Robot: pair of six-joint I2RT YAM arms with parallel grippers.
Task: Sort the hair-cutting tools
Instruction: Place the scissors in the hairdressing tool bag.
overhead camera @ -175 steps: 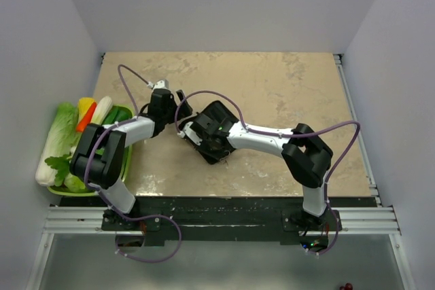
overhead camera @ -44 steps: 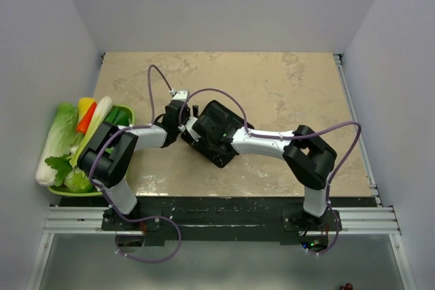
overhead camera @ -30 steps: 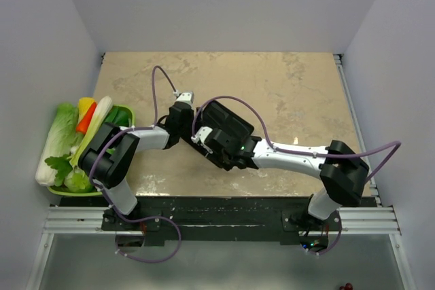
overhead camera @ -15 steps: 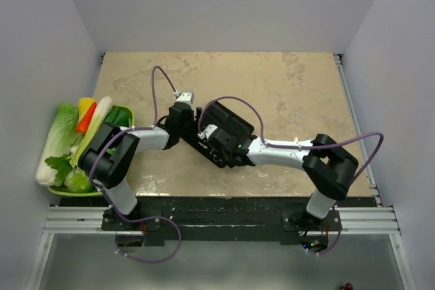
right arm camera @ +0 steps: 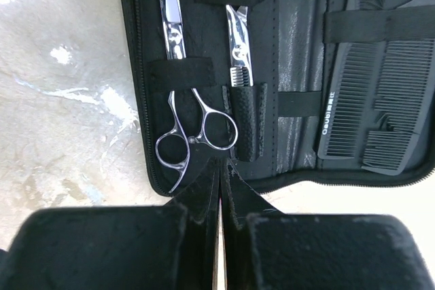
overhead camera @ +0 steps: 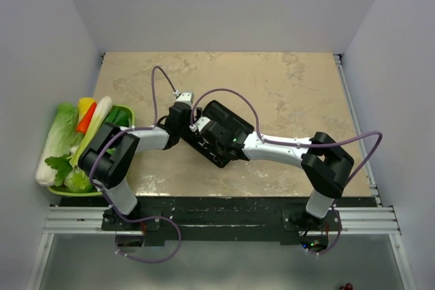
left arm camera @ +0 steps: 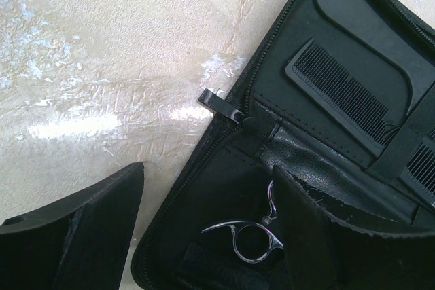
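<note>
A black fabric case lies open on the table. In the right wrist view two silver scissors lie under elastic straps on its left panel, and two black combs on its right panel. My right gripper is shut and empty, its tips at the case's near edge just below the ring handles. My left gripper is open at the case's other end, with one scissor ring between its fingers, untouched. A comb shows beyond it.
A green tray of vegetables, with cabbage, carrot and leek, stands at the table's left edge. White walls close in the table on three sides. The case's zipper pull sticks out onto the beige tabletop.
My right gripper has shifted a little up and to the left over the case. My left gripper, which moved onto the case's left end earlier, has held still for the last second.
</note>
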